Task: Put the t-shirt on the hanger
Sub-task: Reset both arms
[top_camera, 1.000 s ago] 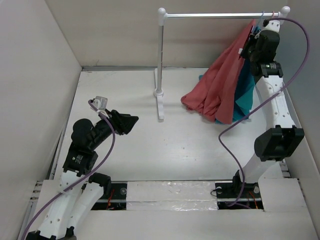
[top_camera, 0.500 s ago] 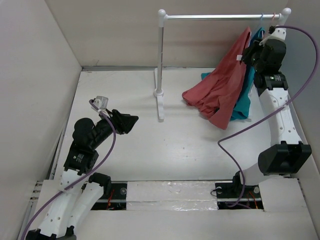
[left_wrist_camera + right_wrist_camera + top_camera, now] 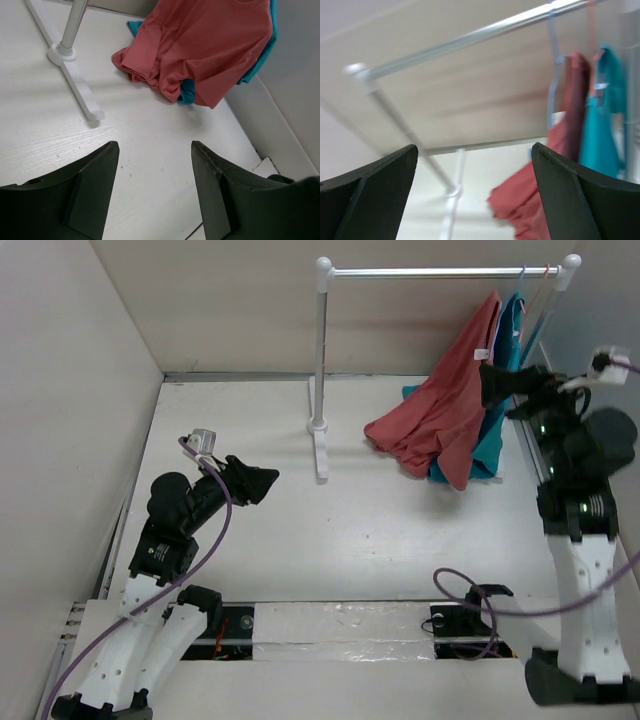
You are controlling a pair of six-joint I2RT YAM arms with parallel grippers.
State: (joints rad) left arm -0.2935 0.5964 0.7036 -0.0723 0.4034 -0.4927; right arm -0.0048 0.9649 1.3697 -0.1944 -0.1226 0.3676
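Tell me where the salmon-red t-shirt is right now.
In the top external view, the salmon-red t-shirt hangs from the right end of the white metal rail, in front of a teal garment, its lower folds resting on the white table.

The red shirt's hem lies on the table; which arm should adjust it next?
Right. The right tool is open beside the red shirt hanging on the rack; the left tool sits far across the table.

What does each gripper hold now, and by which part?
Nothing is held. The left gripper and the right gripper both have open jaws with nothing between them; the red t-shirt hangs from the rail.
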